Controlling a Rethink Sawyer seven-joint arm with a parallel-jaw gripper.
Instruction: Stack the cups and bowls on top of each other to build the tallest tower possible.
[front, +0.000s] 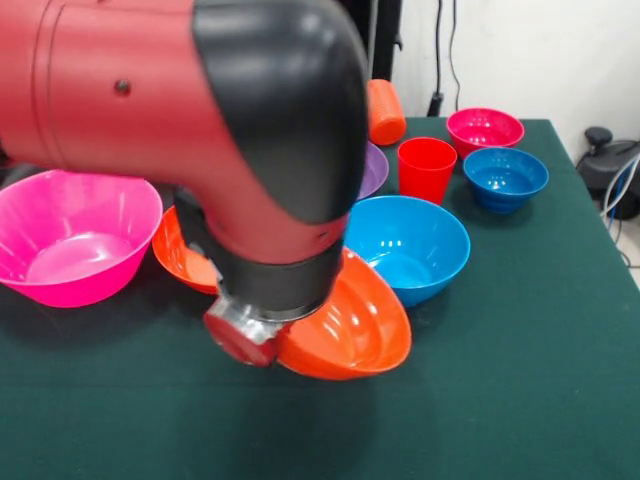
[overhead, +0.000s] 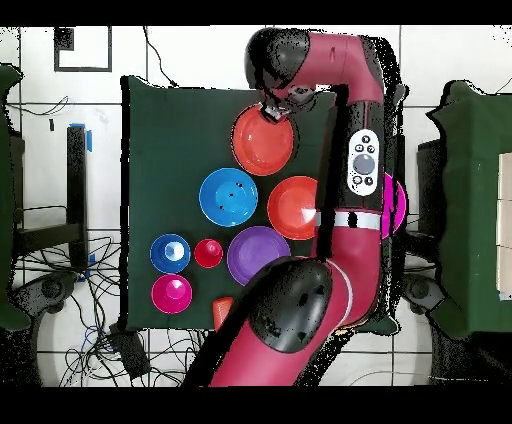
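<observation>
Bowls are all still single, so you have no tower yet. Your gripper (overhead: 277, 108) sits at the rim of one red-orange bowl (overhead: 262, 141); it grips the bowl. Beyond wait blue bowl (overhead: 228, 197), purple bowl (overhead: 257, 253), red cup (overhead: 208, 253).

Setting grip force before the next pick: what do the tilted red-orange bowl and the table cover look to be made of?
The tilted red-orange bowl looks like glossy moulded plastic: its inside shows bright highlights and faint ribs. The table cover looks like dark green matte cloth or felt, since it shows no shine; which of the two I cannot tell.
</observation>
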